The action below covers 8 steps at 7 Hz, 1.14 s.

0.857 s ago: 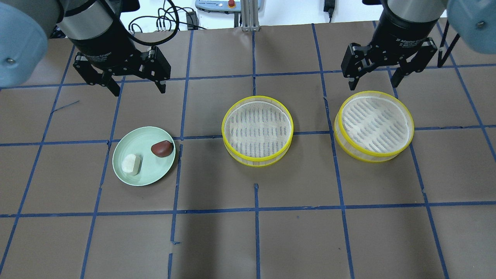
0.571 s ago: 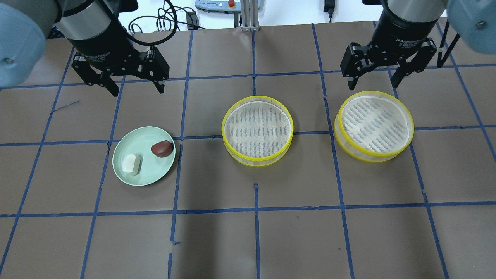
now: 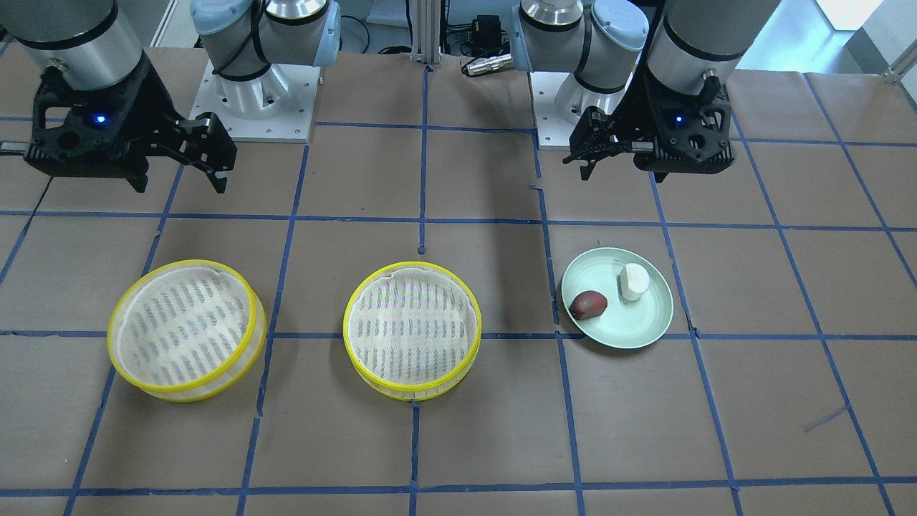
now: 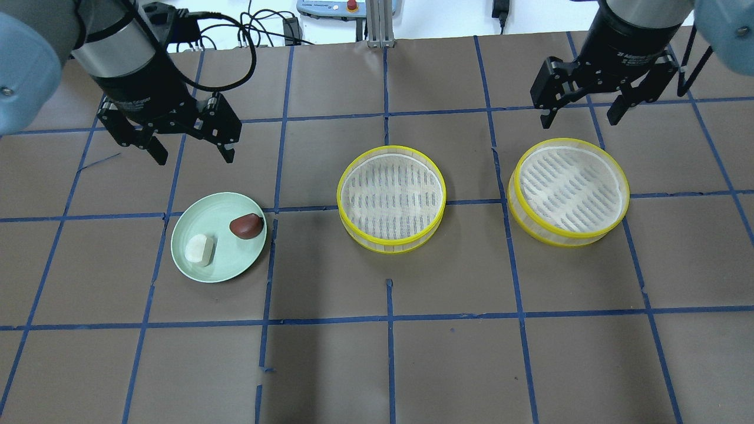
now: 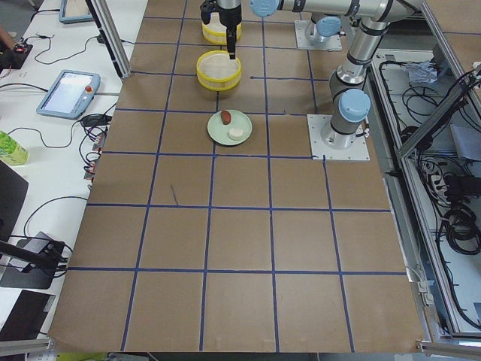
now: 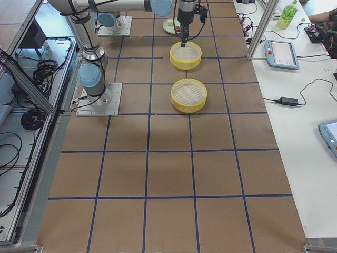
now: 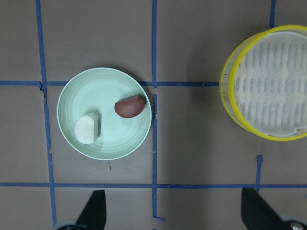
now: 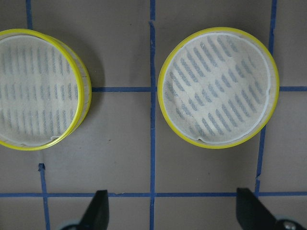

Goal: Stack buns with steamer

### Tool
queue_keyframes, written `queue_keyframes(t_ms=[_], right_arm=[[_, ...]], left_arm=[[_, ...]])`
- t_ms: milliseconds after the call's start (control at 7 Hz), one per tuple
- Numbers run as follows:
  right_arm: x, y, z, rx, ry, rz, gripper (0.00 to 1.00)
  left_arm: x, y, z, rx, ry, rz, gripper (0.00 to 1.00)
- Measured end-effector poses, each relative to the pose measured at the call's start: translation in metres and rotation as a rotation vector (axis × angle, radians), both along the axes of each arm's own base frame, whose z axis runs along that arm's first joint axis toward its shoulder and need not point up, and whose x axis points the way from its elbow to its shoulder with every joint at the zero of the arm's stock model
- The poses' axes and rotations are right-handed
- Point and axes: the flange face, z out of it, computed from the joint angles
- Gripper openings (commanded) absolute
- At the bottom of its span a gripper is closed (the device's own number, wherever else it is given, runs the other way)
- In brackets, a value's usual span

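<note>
**Overhead exterior.**
- Left gripper: jaws spread wide with nothing between them, raised over the brown paper-covered table with blue tape grid.
- Pale green smooth round plate: shows below the left gripper in this picture and carries both buns.
- Dark reddish-brown oval bun: sits at the plate's edge on the side toward the trays.
- White stubby cylindrical bun: sits near the brown bun, not touching it.
- Right gripper: also spread and empty, showing past the upper rim of the right-hand yellow-rimmed round steamer tray with white slatted bottom.
- Middle yellow-rimmed steamer tray: the twin of the right-hand tray, standing between it and the plate.
- Both trays are empty and stand apart on the table.

**Exterior front-facing.** The layout is mirrored. Here too the plate shows below the left gripper in the picture. The gripper therefore probably hangs high and roughly over the plate's area; its exact sideways offset cannot be settled.

**Left wrist-mounted.** The plate lies ahead of the fingertips and left of their midline. The brown bun's long axis runs nearly parallel to the line joining the fingers. The white bun's long axis runs roughly across that line.

Judgement:
- The left arm is the nearer one for either bun.
- The white bun suits the present jaw line.
- The brown bun would call for a wrist turn to be taken across its short width.

**Right wrist-mounted.** The right-hand tray lies ahead of the fingertips, slightly right of their midline. The middle tray is cut off by the left edge.

**Exterior left, exterior right.** Plate, buns and trays are in the same places. The grippers are too small to judge.
</note>
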Motion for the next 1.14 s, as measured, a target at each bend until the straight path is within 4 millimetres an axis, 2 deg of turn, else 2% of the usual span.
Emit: queue_keyframes(t_ms=[143, 286, 429, 714, 857, 1000, 1143], right_arm=[[-0.033, -0.009, -0.006, 0.002, 0.001, 0.012, 0.93], [-0.070, -0.021, -0.021, 0.024, -0.005, 0.052, 0.93], [-0.103, -0.035, -0.046, 0.046, -0.013, 0.097, 0.92], [-0.154, -0.063, -0.126, 0.034, -0.011, 0.134, 0.92], [-0.170, -0.062, -0.169, 0.015, -0.004, 0.130, 0.92], [-0.182, -0.054, -0.205, 0.000, 0.002, 0.124, 0.92], [-0.193, -0.047, -0.237, -0.006, 0.006, 0.126, 0.91]], left_arm=[[0.020, -0.009, -0.052, 0.043, 0.015, -0.047, 0.97], [0.032, -0.015, -0.102, 0.045, 0.020, -0.080, 0.95], [0.046, -0.016, -0.143, 0.052, -0.001, -0.121, 0.92], [0.076, -0.015, -0.197, 0.108, -0.104, -0.184, 0.90], [0.084, -0.019, -0.224, 0.150, -0.114, -0.193, 0.82], [0.089, -0.024, -0.253, 0.196, -0.110, -0.197, 0.56], [0.093, -0.028, -0.273, 0.228, -0.102, -0.197, 0.22]])
